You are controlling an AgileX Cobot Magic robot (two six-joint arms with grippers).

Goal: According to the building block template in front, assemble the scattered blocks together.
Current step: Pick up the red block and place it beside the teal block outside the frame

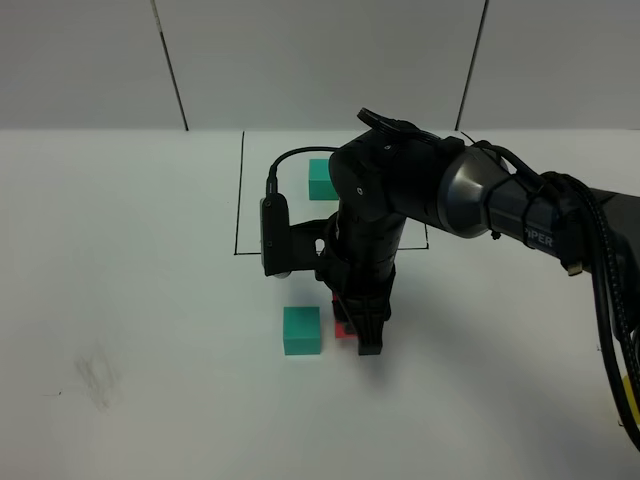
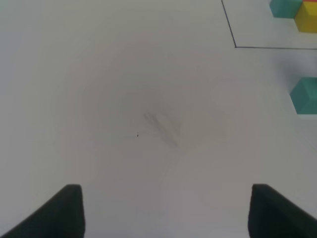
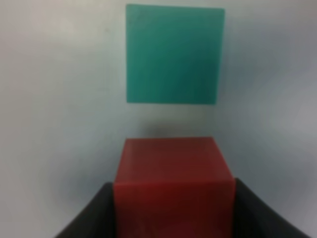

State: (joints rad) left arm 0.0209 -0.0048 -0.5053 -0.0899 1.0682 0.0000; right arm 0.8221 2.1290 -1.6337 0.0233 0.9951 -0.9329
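Observation:
My right gripper (image 1: 364, 338) reaches across the middle and is shut on the red block (image 1: 345, 329), low over the table. In the right wrist view the red block (image 3: 173, 178) sits between the dark fingers (image 3: 86, 218), with the loose teal block (image 3: 172, 53) a small gap beyond it. The loose teal block (image 1: 301, 330) lies just left of the red one. The template shows its teal cube (image 1: 322, 178) inside the black outline (image 1: 240, 200); the arm hides the rest. The left wrist view shows the template's teal (image 2: 285, 7) and yellow (image 2: 307, 17) cubes. The loose yellow block shows partly at the right edge, behind the cables. My left gripper (image 2: 166, 210) is open and empty.
A faint grey smudge (image 1: 95, 375) marks the white table at the front left; it also shows in the left wrist view (image 2: 161, 126). The right arm's bulky body (image 1: 400, 200) hangs over the template area. A grey panelled wall stands behind the table.

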